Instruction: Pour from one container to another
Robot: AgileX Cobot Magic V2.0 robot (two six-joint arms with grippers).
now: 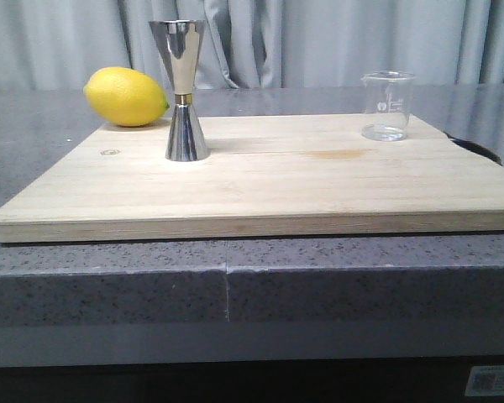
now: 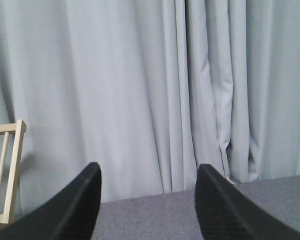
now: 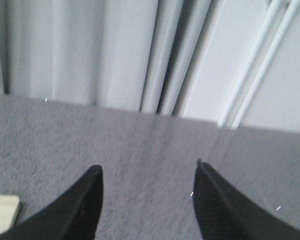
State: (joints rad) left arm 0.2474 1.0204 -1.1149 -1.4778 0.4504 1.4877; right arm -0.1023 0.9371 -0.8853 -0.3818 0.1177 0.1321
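L hand (image 2: 147, 200) & R hand (image 3: 147, 197): fingers wide apart, holding nothing, touching nothing; only curtain, counter and some pale wood beyond.

1. Glass beaker (image 1: 387, 106): faint white printed markings on its side, too small to read.
2. Wooden board (image 1: 269, 180): small round stamp near its left edge, illegible.
3. White sticker (image 1: 492, 380), lower right: code pattern, unreadable.

Both wrist cams only caught fingertips: the left gripper (image 2: 147, 200) and right gripper (image 3: 147, 200) had matte black, curved, tapering fingers (image 2: 75, 210) with finely ribbed inner faces.
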